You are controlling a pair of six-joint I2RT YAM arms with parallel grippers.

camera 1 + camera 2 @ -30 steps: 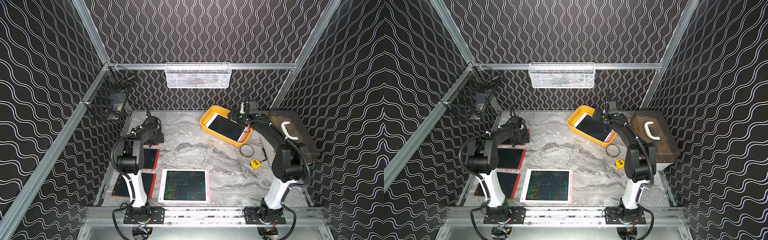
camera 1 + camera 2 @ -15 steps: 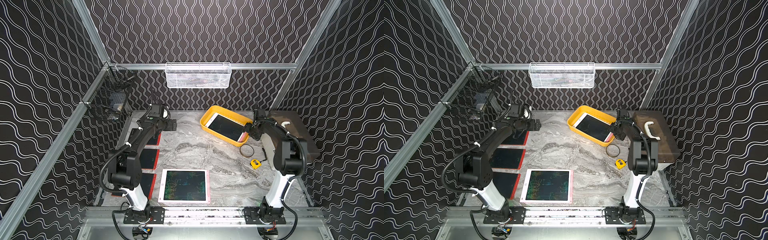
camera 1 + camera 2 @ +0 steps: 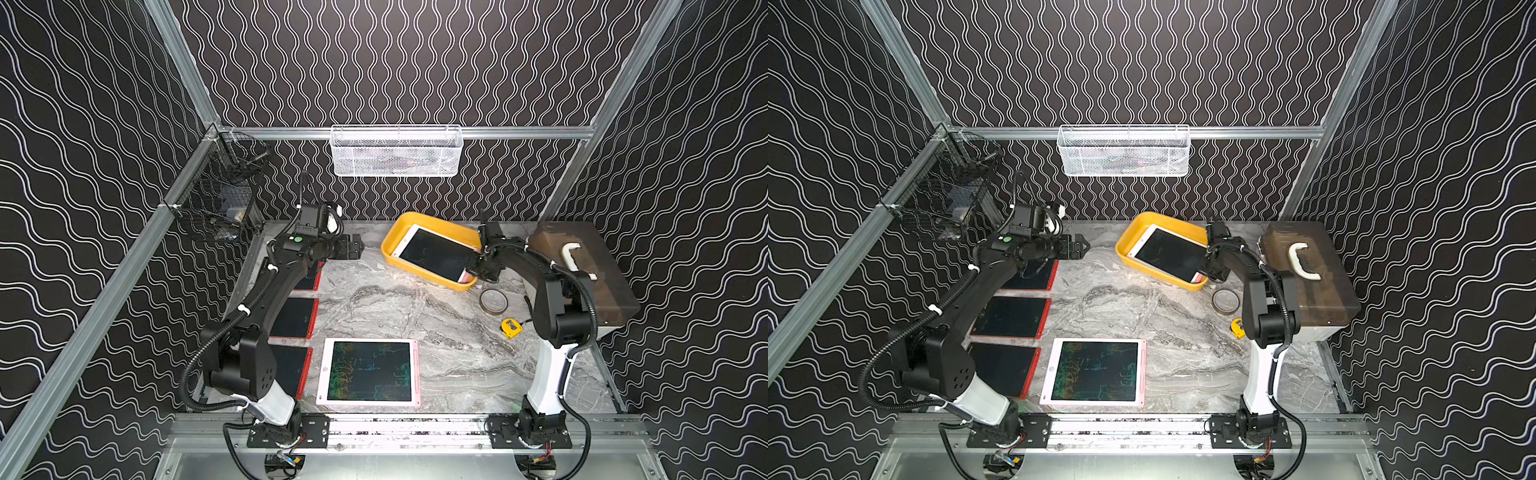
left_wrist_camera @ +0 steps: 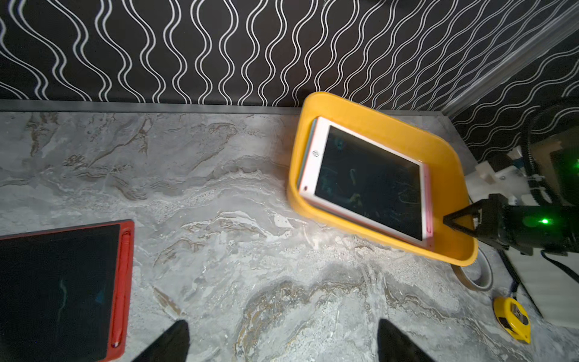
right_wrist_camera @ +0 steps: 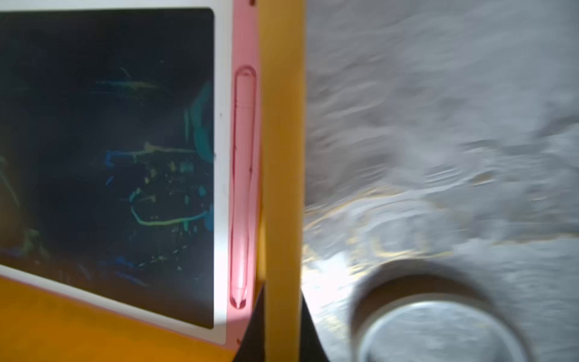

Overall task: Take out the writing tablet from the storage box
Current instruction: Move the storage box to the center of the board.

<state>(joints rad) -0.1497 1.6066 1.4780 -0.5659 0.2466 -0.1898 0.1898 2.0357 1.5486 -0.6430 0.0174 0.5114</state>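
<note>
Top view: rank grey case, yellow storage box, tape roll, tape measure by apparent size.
1. grey case, partly hidden
2. storage box
3. tape roll
4. tape measure, clearly smallest
The case stands taller, so it is nearer the camera and its lead may be inflated.

Smooth yellow plastic storage box (image 3: pixel 424 275); writing tablet (image 3: pixel 436 254) with glossy dark screen, pink plastic frame; matt marble-patterned surface (image 3: pixel 395 307).
</note>
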